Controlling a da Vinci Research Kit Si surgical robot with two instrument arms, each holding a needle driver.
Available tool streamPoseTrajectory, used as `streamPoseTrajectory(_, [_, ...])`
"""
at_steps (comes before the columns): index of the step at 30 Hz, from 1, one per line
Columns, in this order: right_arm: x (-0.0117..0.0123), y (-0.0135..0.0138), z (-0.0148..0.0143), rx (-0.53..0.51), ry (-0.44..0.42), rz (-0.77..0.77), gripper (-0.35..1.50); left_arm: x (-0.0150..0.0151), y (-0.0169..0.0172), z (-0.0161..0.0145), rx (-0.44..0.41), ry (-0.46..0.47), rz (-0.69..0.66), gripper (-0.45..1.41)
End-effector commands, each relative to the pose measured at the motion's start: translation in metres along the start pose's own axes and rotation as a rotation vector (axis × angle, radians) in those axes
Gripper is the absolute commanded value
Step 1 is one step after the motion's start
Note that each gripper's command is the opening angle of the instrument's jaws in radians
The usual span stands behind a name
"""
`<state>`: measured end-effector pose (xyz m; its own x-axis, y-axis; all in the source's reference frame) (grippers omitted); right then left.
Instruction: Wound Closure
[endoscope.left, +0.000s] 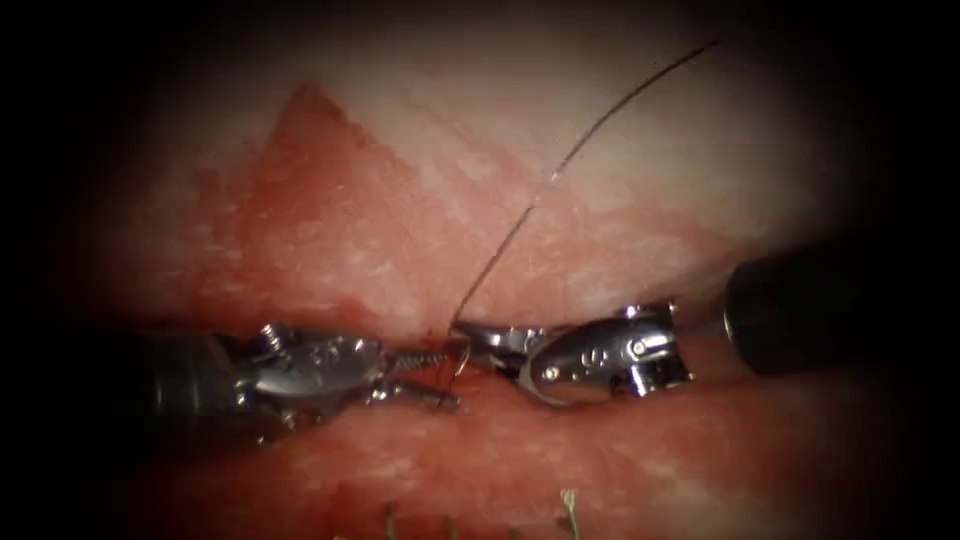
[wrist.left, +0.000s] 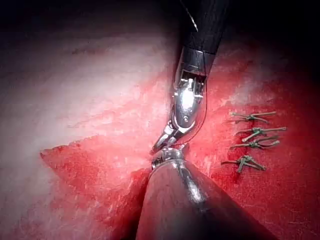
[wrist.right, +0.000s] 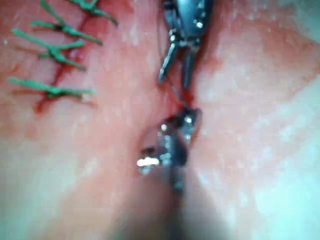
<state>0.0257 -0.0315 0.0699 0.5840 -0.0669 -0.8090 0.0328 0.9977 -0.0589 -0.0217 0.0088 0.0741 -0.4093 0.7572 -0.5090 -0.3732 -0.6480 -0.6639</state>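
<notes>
Left steel needle driver (endoscope.left: 435, 378) jaws spread, empty, at cut in red pork tissue (endoscope.left: 330, 230). Right steel needle driver (endoscope.left: 470, 335) clamps thin dark thread (endoscope.left: 590, 135) beside it.

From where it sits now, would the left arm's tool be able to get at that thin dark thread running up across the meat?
Probably yes. The left arm's silver end effector stands open right beside the thin dark thread, which drops between it and the right arm's end effector. Nothing lies between them on the pink tissue.
</notes>
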Motion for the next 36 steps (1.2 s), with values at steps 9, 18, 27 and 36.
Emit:
streamPoseTrajectory(9, [0.0011, 0.0013, -0.0003, -0.054, 0.059, -0.026, -0.35, -0.0006, 0.0005, 0.0010, -0.001, -0.004, -0.003, 0.05])
streamPoseTrajectory(18, [0.0067, 0.0051, -0.0025, -0.199, 0.094, -0.236, -0.35, -0.0006, 0.0005, 0.0013, 0.001, -0.003, -0.002, 0.05])
streamPoseTrajectory(27, [0.0071, 0.0064, -0.0030, -0.238, 0.092, -0.300, -0.35, -0.0006, 0.0006, 0.0015, 0.002, -0.003, -0.002, 0.05])
streamPoseTrajectory(36, [0.0087, 0.0077, -0.0048, -0.276, 0.099, -0.348, -0.35, -0.0006, 0.0006, 0.0016, 0.003, -0.003, -0.001, 0.05])
